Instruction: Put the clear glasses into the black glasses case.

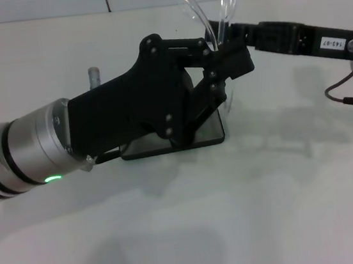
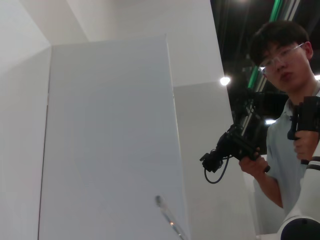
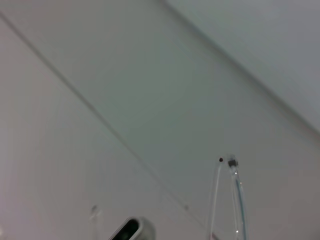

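Head view | both pincers (image 1: 220, 68) meet at clear glasses (image 1: 204, 13); opening unclear

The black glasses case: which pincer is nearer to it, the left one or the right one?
Left. The left pincer hangs high above the black glasses case, hiding most of it. The right pincer reaches in from the far right, higher and behind, at the clear glasses.

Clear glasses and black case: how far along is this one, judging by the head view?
Done: the clear glasses are lifted off the table, temple arms pointing up. In hand: the left gripper and right gripper meet at the frame above the black glasses case; which one grips cannot be made out. Left: the glasses are not yet in the case, whose interior the left arm hides.
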Controlling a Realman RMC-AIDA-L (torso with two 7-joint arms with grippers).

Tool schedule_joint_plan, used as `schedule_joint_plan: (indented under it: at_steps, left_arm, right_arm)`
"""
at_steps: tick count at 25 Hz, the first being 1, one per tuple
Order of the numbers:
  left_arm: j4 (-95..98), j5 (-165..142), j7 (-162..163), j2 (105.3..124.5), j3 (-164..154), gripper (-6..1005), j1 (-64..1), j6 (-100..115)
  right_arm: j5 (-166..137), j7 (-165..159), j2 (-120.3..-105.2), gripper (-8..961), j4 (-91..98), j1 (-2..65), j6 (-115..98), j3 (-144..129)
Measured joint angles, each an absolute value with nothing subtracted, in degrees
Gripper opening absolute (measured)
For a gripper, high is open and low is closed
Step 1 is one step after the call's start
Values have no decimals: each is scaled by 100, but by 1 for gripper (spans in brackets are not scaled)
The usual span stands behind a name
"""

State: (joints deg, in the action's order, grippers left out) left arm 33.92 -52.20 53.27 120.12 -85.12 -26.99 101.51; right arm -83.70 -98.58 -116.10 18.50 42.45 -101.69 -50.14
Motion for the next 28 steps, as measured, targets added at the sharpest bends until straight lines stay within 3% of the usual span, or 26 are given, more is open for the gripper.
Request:
schedule_joint_plan:
  at_steps: [28]
  left_arm:
    - [3384, -5221, 5331, 12006, -8473, 61, -2707, 10017]
  right_arm:
    - [-8358, -9539, -11620, 90, 1975, 4387, -10775, -5347]
